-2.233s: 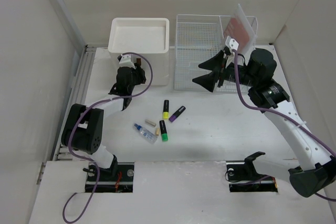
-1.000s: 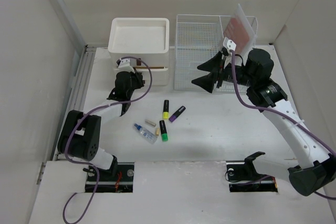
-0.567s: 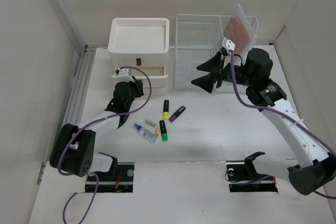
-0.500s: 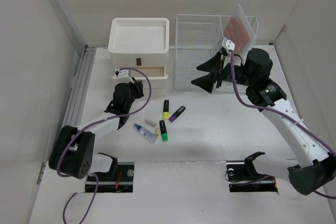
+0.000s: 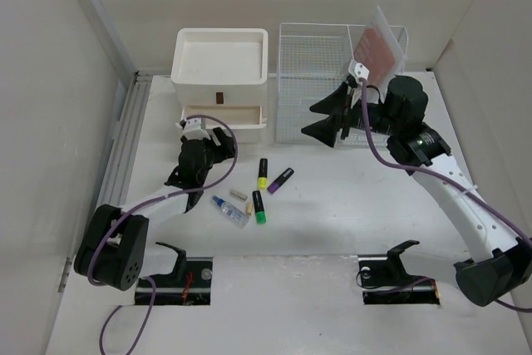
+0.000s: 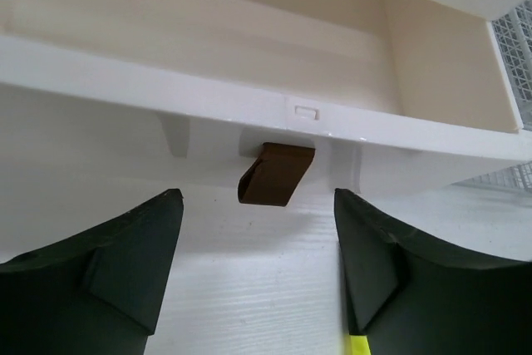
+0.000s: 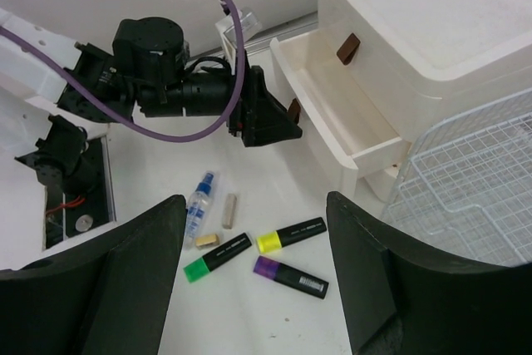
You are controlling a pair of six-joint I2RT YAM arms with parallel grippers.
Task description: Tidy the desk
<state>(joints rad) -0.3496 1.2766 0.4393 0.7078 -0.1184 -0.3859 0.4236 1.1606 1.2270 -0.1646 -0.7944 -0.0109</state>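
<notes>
The white desk (image 5: 349,197) carries a cream drawer box (image 5: 220,60) whose lower drawer (image 5: 224,114) stands pulled out. My left gripper (image 5: 218,139) is open and empty just in front of it. In the left wrist view (image 6: 256,205) the drawer's brown handle tab (image 6: 277,174) sits just beyond my spread fingertips, untouched. My right gripper (image 5: 328,118) is open and empty, held high by the wire rack's front. In the right wrist view (image 7: 255,205) it looks down on the loose items.
Yellow (image 5: 263,174), purple (image 5: 280,180) and green (image 5: 258,207) highlighters, a spray bottle (image 5: 229,210) and two small beige pieces (image 5: 238,194) lie mid-desk. A white wire-mesh rack (image 5: 320,81) holding a reddish sheet (image 5: 378,47) stands at the back. A grey rail (image 5: 125,139) runs along the left.
My left gripper drew back toward me and the lower drawer slid out with it; the jaws now stand open off the handle. The right arm barely moved.
</notes>
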